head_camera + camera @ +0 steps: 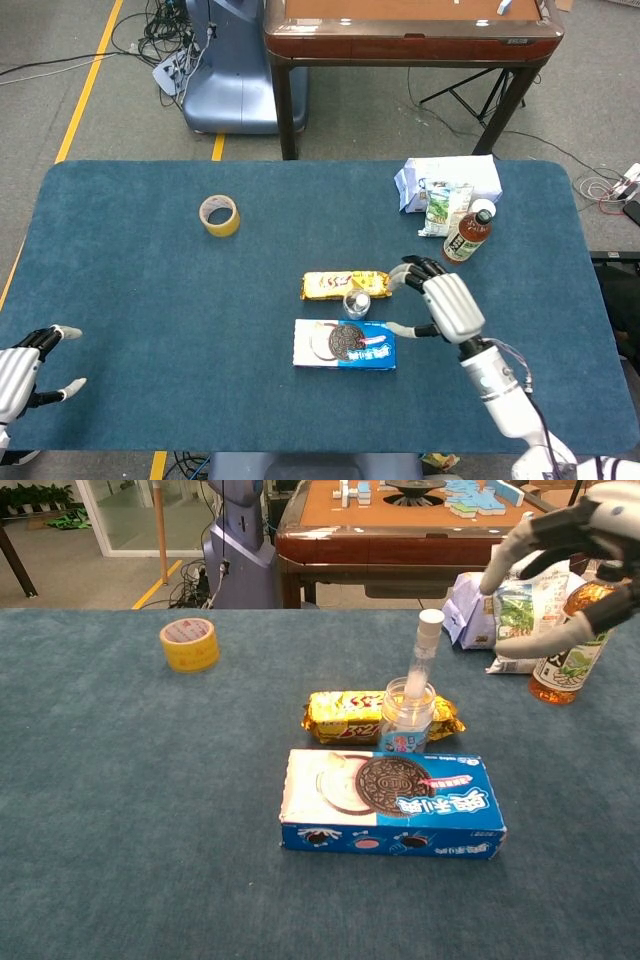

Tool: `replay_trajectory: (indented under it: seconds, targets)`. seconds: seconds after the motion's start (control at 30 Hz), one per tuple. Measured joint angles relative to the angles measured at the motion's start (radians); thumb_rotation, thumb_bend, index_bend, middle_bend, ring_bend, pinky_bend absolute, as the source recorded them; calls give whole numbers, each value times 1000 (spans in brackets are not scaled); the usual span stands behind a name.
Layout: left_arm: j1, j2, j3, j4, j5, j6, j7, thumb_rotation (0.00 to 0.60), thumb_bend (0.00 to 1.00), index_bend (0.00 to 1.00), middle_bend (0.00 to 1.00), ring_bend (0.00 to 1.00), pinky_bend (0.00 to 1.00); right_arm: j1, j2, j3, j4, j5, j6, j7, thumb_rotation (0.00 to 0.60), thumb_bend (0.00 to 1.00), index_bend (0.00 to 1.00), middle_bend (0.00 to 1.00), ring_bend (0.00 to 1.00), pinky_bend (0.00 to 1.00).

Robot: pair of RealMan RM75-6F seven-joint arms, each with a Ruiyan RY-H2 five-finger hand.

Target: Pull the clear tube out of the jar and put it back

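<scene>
A: Where is the clear tube (pixel 421 655)?
B: Leaning in the jar (pixel 406 718) on the tabletop (pixel 150 780); right hand (pixel 560 575) released, apart.
A: Handling?
B: Probably light, stiff, slippery; pinch below its white cap.

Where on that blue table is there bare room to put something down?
Bare cloth runs between the tape and the left hand, and along the near edge below the cookie box. It is crowded around the jar and by the bottle.
</scene>
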Motion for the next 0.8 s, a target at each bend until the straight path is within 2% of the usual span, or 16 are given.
replay_trajectory:
  seconds: [0.1,0.27,0.5,0.8]
  targets:
    - [1,-3,1,-2,3,2,10,600,165,309,313,271,464,-58,72,-33,-19,-33,64,-20,600,104,439,345,183,198]
    - [0,-12,1,-1,11,7,21,600,165,309,313,271,464,-160,114,-77,12,-77,198,-75,600,103,440,345,183,198]
    - [-4,-30,3,10,24,6,32,600,165,311,313,271,464,-297,100,-112,135,-108,372,-135,600,105,440,346,183,198]
    - [-9,-40,5,11,29,-1,48,600,165,311,313,271,464,-372,62,-114,271,-101,424,-24,600,108,440,348,183,198]
